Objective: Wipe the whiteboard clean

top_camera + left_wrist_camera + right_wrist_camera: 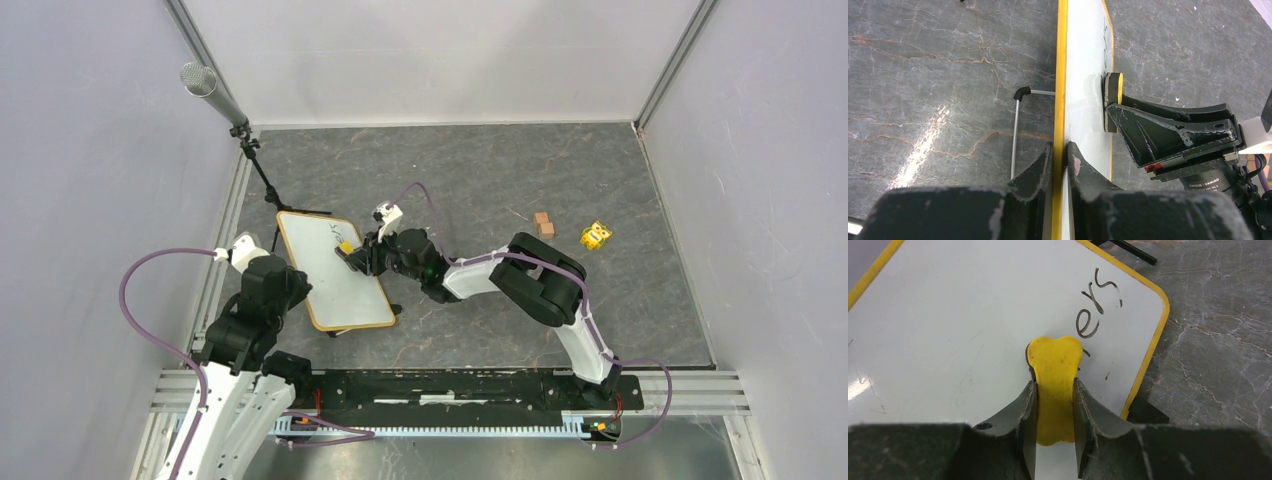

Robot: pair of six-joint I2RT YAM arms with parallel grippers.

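Note:
The whiteboard [322, 278] with its yellow frame stands tilted at left centre of the table. Black handwriting [1095, 302] shows near its far corner; most of the face is white. My left gripper [1061, 152] is shut on the board's yellow edge [1062, 75], one finger on each side. My right gripper [1055, 390] is shut on a yellow eraser [1055, 365] and presses it flat against the board's face, just below the writing. In the left wrist view the eraser [1113, 92] shows edge-on, its dark pad touching the white surface.
A black microphone stand [262, 175] rises just behind the whiteboard's far corner. Two small wooden blocks [543, 224] and a yellow toy [595, 236] lie to the right. A thin metal foot of the board [1018, 125] rests on the grey table.

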